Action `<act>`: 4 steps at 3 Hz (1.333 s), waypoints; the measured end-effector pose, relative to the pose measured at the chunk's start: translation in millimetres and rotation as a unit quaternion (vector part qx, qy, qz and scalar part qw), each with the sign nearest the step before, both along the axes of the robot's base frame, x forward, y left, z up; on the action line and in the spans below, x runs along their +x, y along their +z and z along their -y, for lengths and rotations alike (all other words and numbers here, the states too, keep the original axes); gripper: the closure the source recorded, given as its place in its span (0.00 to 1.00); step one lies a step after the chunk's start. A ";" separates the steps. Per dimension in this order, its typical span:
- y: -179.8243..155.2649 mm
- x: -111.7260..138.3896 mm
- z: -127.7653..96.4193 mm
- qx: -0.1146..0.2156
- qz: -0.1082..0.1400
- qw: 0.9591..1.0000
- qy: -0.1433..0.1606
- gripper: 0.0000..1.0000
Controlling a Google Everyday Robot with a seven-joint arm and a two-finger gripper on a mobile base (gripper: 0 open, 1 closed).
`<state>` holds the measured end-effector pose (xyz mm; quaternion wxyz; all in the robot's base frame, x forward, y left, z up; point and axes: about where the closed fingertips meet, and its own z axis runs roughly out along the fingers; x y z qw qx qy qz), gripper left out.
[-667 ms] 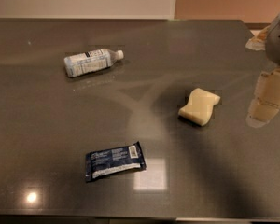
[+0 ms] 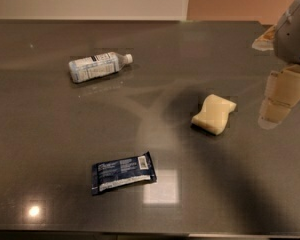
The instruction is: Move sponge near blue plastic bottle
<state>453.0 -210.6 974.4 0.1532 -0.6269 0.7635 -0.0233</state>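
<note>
The sponge point(image 2: 214, 114), a pale cream foam block with pinched sides, lies on the dark tabletop right of centre. The blue plastic bottle point(image 2: 98, 66) lies on its side at the upper left, white cap pointing right, well apart from the sponge. My gripper point(image 2: 279, 103) hangs at the right edge of the camera view, a little to the right of the sponge and above the table. It holds nothing that I can see and does not touch the sponge.
A dark blue snack wrapper point(image 2: 123, 172) lies flat in the lower middle, in front of the bottle and left of the sponge. The table's far edge point(image 2: 140, 20) meets a pale wall.
The gripper has edged slightly left at the right edge. Sponge, bottle and wrapper have not moved.
</note>
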 end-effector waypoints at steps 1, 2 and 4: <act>-9.9 25.7 -12.7 0.005 -0.016 0.998 0.062 0.00; -27.6 48.8 -19.3 0.002 -0.034 0.992 0.118 0.00; -77.1 68.0 -29.4 -0.014 -0.067 0.976 0.206 0.00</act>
